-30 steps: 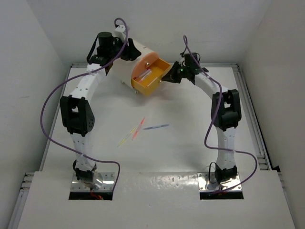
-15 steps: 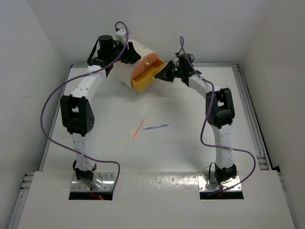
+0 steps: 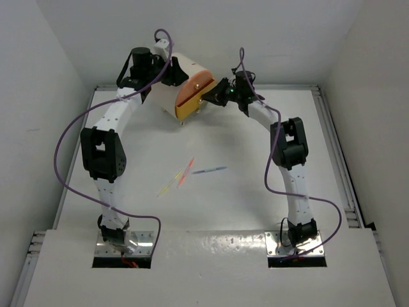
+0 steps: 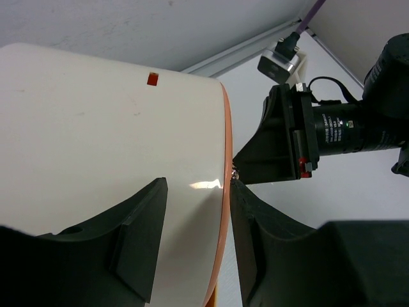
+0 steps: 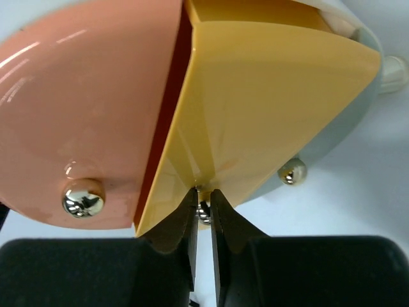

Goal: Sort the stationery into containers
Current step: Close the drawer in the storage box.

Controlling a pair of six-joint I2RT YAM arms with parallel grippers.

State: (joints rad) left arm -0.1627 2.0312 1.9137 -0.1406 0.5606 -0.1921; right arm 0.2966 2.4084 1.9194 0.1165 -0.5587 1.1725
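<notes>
The cream cabinet (image 3: pixel 188 69) stands at the back of the table. Its pink drawer (image 5: pixel 83 115) is pushed in, and its yellow drawer (image 5: pixel 268 96) sits nearly flush beside it. My right gripper (image 5: pixel 203 199) is shut on the yellow drawer's small metal knob (image 5: pixel 203 214). My left gripper (image 4: pixel 198 192) stands open against the cabinet's body (image 4: pixel 96 128), one finger on the cream shell and the other by the pink rim (image 4: pixel 225 160). On the table lie a pink pen (image 3: pixel 186 172), a yellow pen (image 3: pixel 170 184) and a blue pen (image 3: pixel 209 171).
Walls close in the table behind and at both sides. Purple cables (image 3: pixel 64 153) loop off both arms. The pink drawer's knob (image 5: pixel 83 198) and a metal foot (image 5: pixel 292 171) flank my right fingers. My right gripper's body (image 4: pixel 281 141) is close to the left fingers.
The yellow drawer stood pulled out with pens inside; my right gripper has pushed it in towards the cabinet, hiding its contents. The left arm has not moved.
</notes>
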